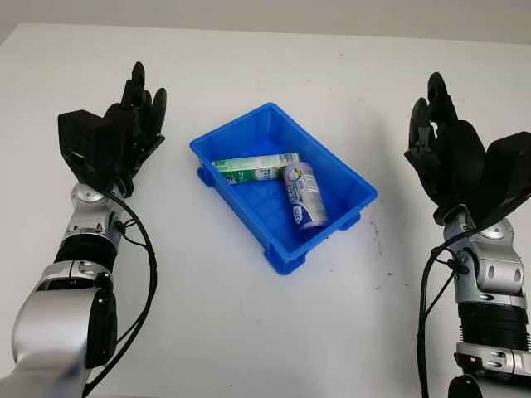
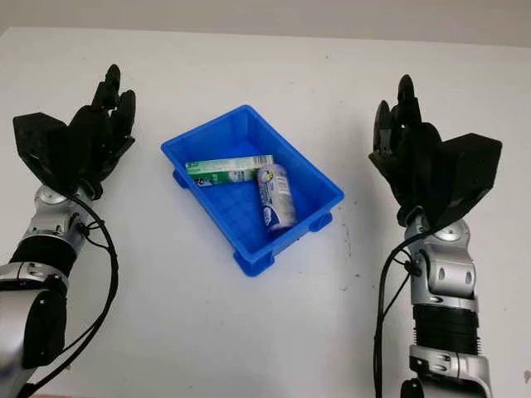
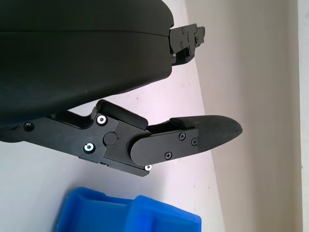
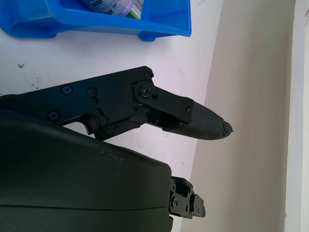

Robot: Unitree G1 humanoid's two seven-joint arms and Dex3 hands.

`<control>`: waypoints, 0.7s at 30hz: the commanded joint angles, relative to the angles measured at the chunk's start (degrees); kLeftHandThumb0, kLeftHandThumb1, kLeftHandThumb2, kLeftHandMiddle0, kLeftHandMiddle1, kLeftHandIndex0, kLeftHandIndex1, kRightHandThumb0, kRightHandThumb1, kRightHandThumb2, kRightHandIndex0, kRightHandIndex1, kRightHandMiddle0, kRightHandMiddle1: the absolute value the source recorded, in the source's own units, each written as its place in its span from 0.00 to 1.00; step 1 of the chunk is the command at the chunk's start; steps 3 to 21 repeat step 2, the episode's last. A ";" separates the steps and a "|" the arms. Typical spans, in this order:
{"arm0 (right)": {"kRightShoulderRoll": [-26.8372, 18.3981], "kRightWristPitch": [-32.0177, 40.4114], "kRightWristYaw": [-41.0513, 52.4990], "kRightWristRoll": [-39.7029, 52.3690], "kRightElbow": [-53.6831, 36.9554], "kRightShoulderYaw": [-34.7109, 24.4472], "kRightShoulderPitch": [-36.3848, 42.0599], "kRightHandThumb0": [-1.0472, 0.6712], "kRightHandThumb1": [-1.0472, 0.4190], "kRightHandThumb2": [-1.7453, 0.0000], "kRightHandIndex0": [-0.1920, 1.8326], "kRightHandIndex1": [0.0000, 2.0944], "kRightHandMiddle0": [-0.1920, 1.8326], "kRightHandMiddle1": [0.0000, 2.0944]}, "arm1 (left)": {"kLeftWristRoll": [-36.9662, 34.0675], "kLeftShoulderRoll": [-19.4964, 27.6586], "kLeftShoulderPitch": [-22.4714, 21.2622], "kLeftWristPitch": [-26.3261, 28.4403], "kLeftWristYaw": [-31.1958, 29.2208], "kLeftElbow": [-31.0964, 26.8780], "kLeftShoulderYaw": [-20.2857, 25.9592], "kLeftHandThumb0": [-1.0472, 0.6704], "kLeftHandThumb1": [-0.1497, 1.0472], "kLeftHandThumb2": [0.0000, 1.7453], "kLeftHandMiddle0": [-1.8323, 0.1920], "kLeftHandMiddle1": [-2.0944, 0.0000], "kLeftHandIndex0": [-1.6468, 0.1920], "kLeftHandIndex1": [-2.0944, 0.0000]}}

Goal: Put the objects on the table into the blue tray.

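One blue tray [image 1: 249,133], one box [image 1: 254,168], one bottle [image 1: 304,195].

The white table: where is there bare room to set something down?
Bare stretches lie between the blue plastic tray and each open hand, left and right, and in front. The tray is crowded by a green box and purple bottle.

A big white table [image 1: 249,332] takes up almost all the room. Its top is smooth and bright, with a few tiny dark specks [image 1: 377,240] on it. Behind the far edge of the table runs a plain wall [image 1: 332,15], a bit darker and more grey than the table. Soft light falls evenly on the table.
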 commanded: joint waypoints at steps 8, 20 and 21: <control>0.43 -0.92 -0.30 0.51 -0.21 -0.53 -0.13 0.20 0.00 0.58 0.00 0.00 0.00 0.00 | -0.88 -1.41 2.63 -0.44 0.52 -1.17 0.76 0.16 1.00 0.36 1.00 1.00 1.00 1.00; 0.43 -0.92 -0.30 0.51 -0.21 -0.53 -0.13 0.20 0.00 0.58 0.00 0.00 0.00 0.00 | -0.88 -1.41 2.63 -0.44 0.52 -1.17 0.76 0.16 1.00 0.36 1.00 1.00 1.00 1.00; 0.43 -0.92 -0.30 0.51 -0.21 -0.53 -0.13 0.20 0.00 0.58 0.00 0.00 0.00 0.00 | -0.88 -1.41 2.63 -0.44 0.52 -1.17 0.76 0.16 1.00 0.36 1.00 1.00 1.00 1.00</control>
